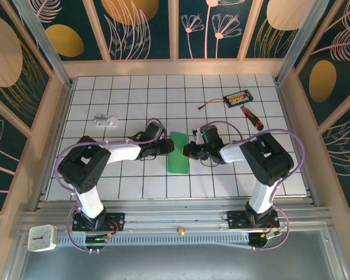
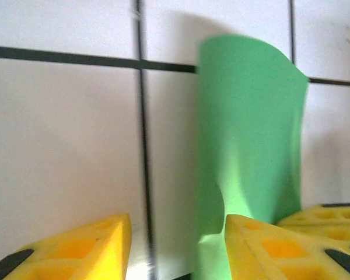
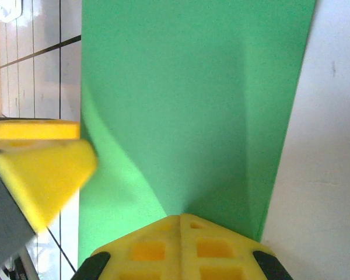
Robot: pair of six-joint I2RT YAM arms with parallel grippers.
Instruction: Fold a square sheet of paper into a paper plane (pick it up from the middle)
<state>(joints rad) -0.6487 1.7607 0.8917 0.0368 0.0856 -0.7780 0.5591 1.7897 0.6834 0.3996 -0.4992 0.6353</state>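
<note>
A: While the paper (image 3: 186,99) is pinched at the bottom of the right wrist view, how should the fold be handled?

B: The right gripper (image 3: 181,221) is seen clamped on the paper's near edge, so a firm hold there is advised. The left gripper (image 2: 178,233) is seen with jaws apart at the bottom of its view, nothing clasped. The paper passes just beside the finger (image 2: 262,245) at lower right of that frame.

A: And beyond the fingers?

B: The paper is seen rising, curled, at centre right of the left wrist view, not flat on the table (image 2: 58,146). It is judged that a flap is yet to be laid down and creased. The edges should be matched before any pressing, and the pressure run along the fold, not across it.

A: Where is it placed overall?

B: In the middle of the top view, between the two grippers, as a narrow green strip. The screwdriver (image 1: 252,118) and box (image 1: 239,97), upper right, are well apart and need not be minded.
</note>
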